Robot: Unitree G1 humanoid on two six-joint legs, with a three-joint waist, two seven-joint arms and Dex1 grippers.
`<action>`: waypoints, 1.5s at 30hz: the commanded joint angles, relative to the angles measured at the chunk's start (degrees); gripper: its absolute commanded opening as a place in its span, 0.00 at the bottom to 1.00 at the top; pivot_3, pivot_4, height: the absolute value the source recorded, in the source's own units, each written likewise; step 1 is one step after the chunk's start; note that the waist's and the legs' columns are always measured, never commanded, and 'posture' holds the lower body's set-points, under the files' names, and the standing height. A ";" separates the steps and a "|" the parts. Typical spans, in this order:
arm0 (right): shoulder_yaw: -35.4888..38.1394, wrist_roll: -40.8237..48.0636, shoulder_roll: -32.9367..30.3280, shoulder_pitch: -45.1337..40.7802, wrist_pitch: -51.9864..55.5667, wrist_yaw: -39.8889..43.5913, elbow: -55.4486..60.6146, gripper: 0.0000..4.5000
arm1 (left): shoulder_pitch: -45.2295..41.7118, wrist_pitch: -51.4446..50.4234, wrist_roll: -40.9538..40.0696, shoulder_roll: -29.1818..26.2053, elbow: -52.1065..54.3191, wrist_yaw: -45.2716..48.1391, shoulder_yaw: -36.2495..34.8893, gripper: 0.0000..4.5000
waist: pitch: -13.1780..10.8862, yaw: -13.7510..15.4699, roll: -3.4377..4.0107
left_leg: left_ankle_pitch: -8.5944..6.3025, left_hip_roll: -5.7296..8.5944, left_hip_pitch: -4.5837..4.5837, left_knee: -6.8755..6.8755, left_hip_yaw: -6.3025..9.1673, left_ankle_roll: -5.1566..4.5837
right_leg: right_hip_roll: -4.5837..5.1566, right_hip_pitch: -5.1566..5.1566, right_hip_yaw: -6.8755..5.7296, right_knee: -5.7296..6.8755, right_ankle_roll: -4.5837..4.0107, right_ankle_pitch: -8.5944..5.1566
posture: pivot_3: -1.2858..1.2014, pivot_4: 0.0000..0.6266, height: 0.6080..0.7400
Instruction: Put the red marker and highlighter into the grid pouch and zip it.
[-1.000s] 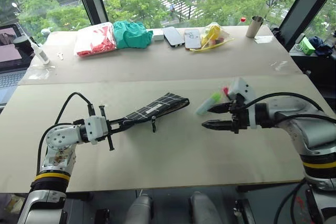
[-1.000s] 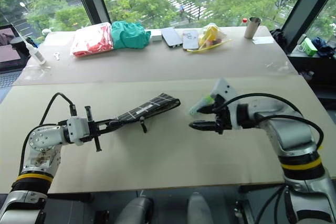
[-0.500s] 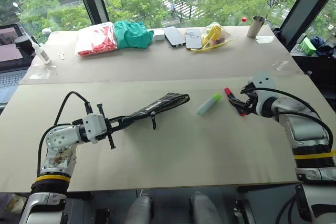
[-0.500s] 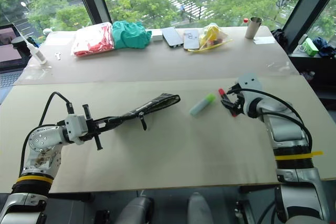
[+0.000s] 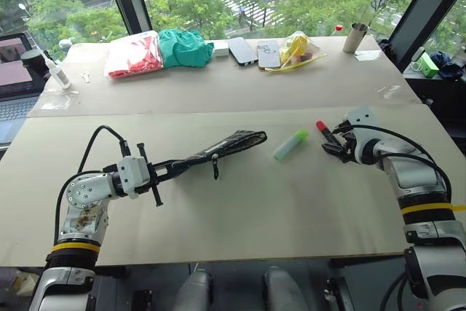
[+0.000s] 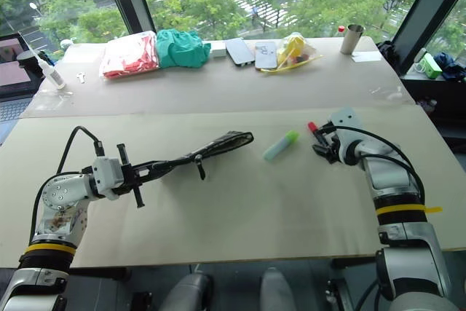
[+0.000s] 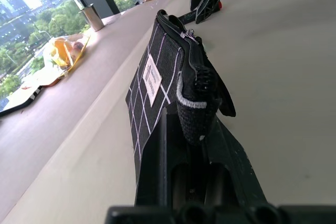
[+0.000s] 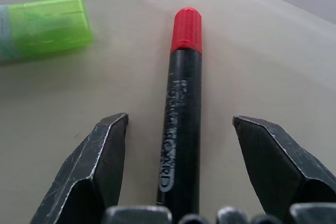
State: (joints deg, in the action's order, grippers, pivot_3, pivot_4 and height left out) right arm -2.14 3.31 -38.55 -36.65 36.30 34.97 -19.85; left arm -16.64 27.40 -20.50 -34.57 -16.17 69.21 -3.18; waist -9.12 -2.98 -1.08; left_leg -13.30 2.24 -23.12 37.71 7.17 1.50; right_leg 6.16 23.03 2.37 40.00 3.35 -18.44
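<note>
Beige counter [image 5: 240, 216] by tall windows over green treetops: the slim red marker [image 8: 181, 124], black-barrelled with a bright red cap, lies flat on the right side, between the spread black fingers [image 8: 100, 166] of the right gripper [image 5: 334, 141], which stand apart from the barrel on both sides. Just beside the cap rests the chunky pale-green highlighter [image 5: 290, 143] with its yellow-green cap. Well to the left, the left gripper [image 5: 178, 166] is clamped on one end of the flat black grid pouch [image 7: 157, 80], apparently holding it partly off the surface. Bags, phones and a metal cup [image 5: 353, 36] line the far edge.
</note>
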 commanded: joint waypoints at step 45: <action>-15.74 -14.12 -9.87 -6.72 -33.64 27.44 29.55 0.11 | 1.78 -4.25 -1.32 0.60 3.61 1.73 0.19 0.00 | -0.09 0.51 0.12 | -0.18 -0.06 0.29 0.01 0.05 -0.27 | -0.05 -0.55 -0.10 -0.55 0.01 0.00 | 0.52 0.24 1.00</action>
State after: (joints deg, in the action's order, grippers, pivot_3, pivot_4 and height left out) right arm -19.82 -11.10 -47.76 -42.27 3.47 61.68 9.05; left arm -14.66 21.52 -22.04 -34.11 -13.24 70.75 -3.00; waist -9.20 -2.46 -0.96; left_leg -13.49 2.18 -22.83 37.71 7.22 1.23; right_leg 6.11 22.47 2.28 39.44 3.35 -18.44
